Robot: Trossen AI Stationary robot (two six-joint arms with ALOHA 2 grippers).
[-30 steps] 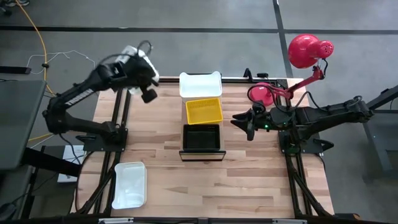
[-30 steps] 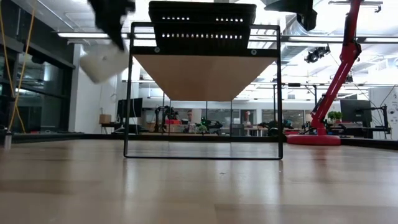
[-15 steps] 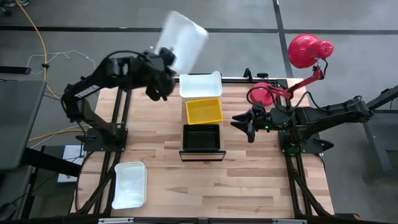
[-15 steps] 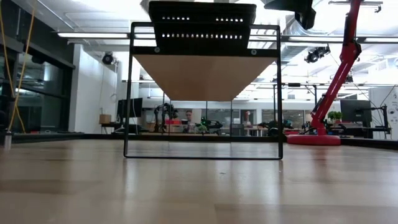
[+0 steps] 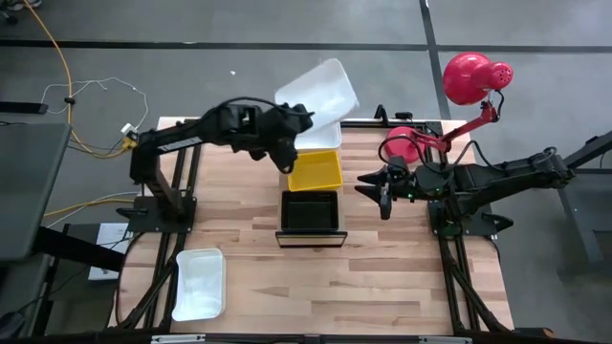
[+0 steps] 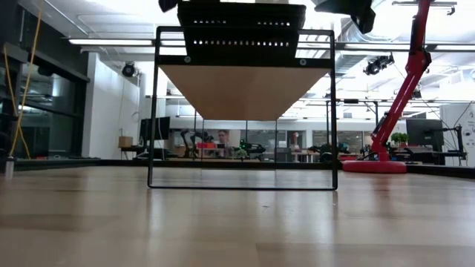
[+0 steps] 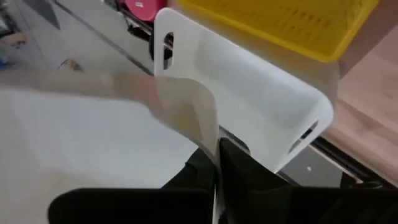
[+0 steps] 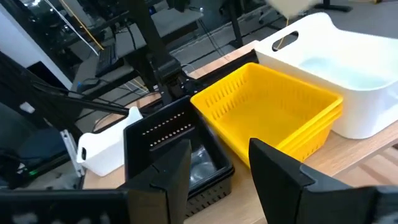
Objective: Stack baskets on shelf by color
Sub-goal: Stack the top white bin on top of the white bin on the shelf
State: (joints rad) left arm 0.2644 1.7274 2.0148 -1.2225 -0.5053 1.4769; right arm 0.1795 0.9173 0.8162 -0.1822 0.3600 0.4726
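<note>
Your left gripper (image 5: 290,145) is pinched tight on the rim of a white basket (image 5: 317,93), holding it up tilted over the far end of the shelf (image 6: 241,90); in the left wrist view you can see the thin white wall sandwiched between the two dark fingers (image 7: 239,177), with no gap at all. Under it there's another white basket (image 8: 336,81) already sitting on the shelf's far end, then a yellow basket (image 5: 314,171) next to it in the middle, then a black basket (image 5: 310,212) at the near end. A third white basket (image 5: 200,284) sits on the tabletop (image 5: 382,277) at the near left corner, well apart from everything. Your right gripper (image 5: 383,188) hangs beside the shelf on the right, near the yellow and black ones, fingers spread apart and holding nothing, touching nothing. As for writing or labels: can't read any on the baskets or the shelf, nothing legible anywhere. The held basket is a blur in the wrist view and most of it is cut off at the edge, so the far side of it is anyone's guess. From the low view the shelf hides nearly everything on top, you only get the black mesh side and the frame. The red lamp (image 5: 473,78) stands at the far right corner.
</note>
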